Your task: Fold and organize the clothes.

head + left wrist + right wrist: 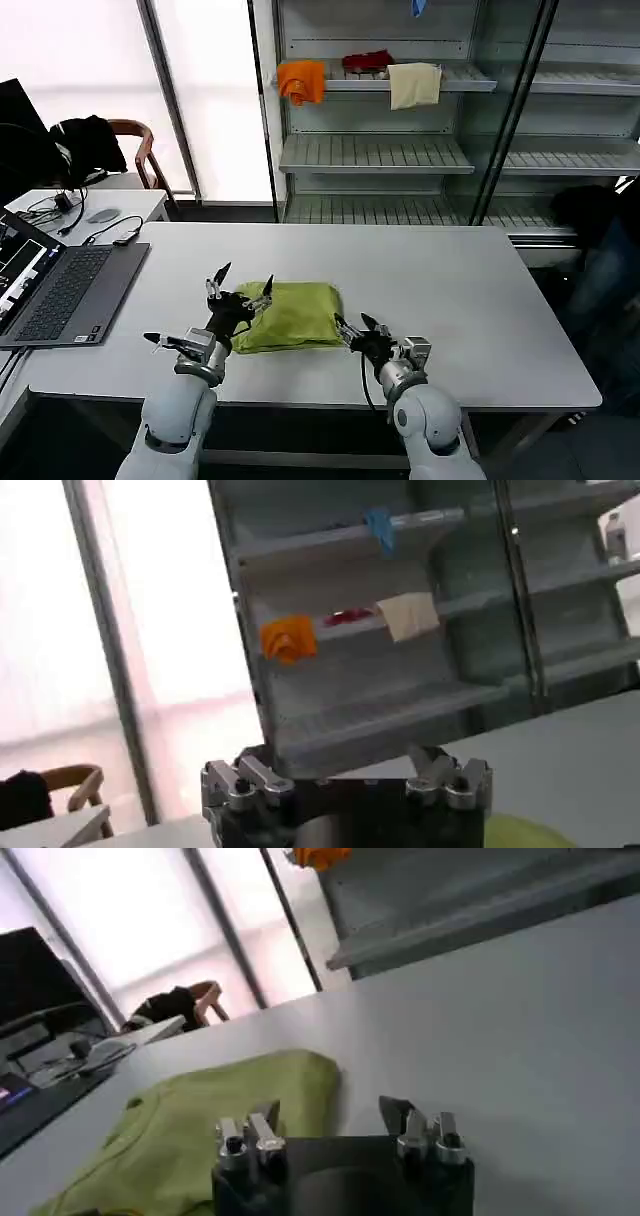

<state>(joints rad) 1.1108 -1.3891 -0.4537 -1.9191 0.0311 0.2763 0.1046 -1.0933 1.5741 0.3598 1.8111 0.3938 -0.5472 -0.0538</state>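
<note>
An open laptop [60, 290] sits on the white table's [480, 300] left edge.

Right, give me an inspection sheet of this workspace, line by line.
Surface: white table, bare apart from the shirt and a laptop.
Job's things: lime-green T-shirt lies folded into a compact bundle near the table's front edge.
Clutter: open laptop at the table's left end.
Grippers: left gripper open, at the shirt's left edge; right gripper open, at the shirt's right edge; neither holds cloth.
Cables: black cables on the small side table beyond the laptop.
Surroundings: shelf unit behind, with orange cloth, red cloth and cream cloth; chair with a dark garment.
</note>
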